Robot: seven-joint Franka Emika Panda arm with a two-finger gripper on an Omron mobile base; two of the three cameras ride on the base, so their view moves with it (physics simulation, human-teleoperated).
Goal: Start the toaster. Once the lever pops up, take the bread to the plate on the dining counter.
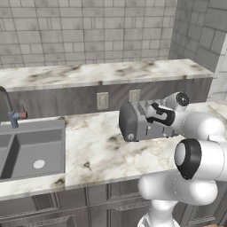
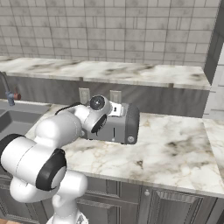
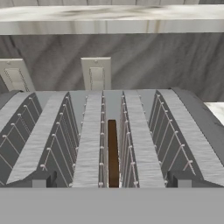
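Observation:
The grey brushed-metal toaster (image 1: 133,125) (image 2: 127,124) stands on the marble worktop (image 1: 106,155), its knob end toward the front edge. My gripper (image 1: 156,113) (image 2: 117,109) (image 3: 111,181) hovers just over the toaster's top, open wide, with one dark fingertip (image 3: 39,179) at each side of the slots. Looking down the hand view, the dark brown bread (image 3: 112,151) sits on edge, sunk in the middle slot of the toaster (image 3: 89,144). Behind the toaster rises the dining counter (image 1: 111,73) (image 2: 109,70), a raised marble slab over a grey panel. The plate is out of view.
A grey sink (image 1: 31,150) with a faucet (image 1: 11,111) lies left of the toaster. Two wall outlets (image 1: 102,100) (image 3: 96,73) sit on the panel behind it. A tiled wall closes the back, and dark cabinet fronts (image 2: 175,205) run below the worktop.

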